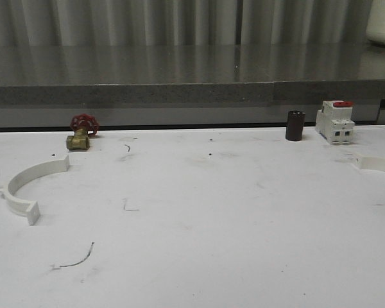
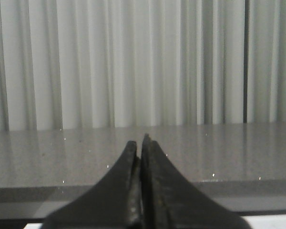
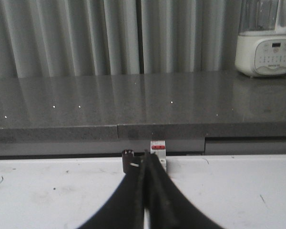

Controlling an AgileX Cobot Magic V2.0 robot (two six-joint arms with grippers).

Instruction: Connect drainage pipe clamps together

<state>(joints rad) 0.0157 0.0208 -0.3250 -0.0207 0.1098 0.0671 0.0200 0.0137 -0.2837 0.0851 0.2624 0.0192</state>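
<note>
One white half-ring drainage pipe clamp (image 1: 27, 182) lies flat on the white table (image 1: 231, 212) at the left, its open side facing right. A second white clamp piece (image 1: 377, 164) lies at the right edge, partly cut off by the frame. My left gripper (image 2: 140, 143) is shut with nothing in it, raised and facing the grey counter and curtain. My right gripper (image 3: 145, 160) is shut and empty, high over the table, pointing toward the far edge.
A brass valve with a red handwheel (image 1: 82, 132) stands at the back left. A dark cylinder (image 1: 295, 125) and a white red-topped breaker (image 1: 335, 120) stand at the back right. A grey counter (image 1: 179, 83) runs behind the table; a white appliance (image 3: 266, 45) sits on it.
</note>
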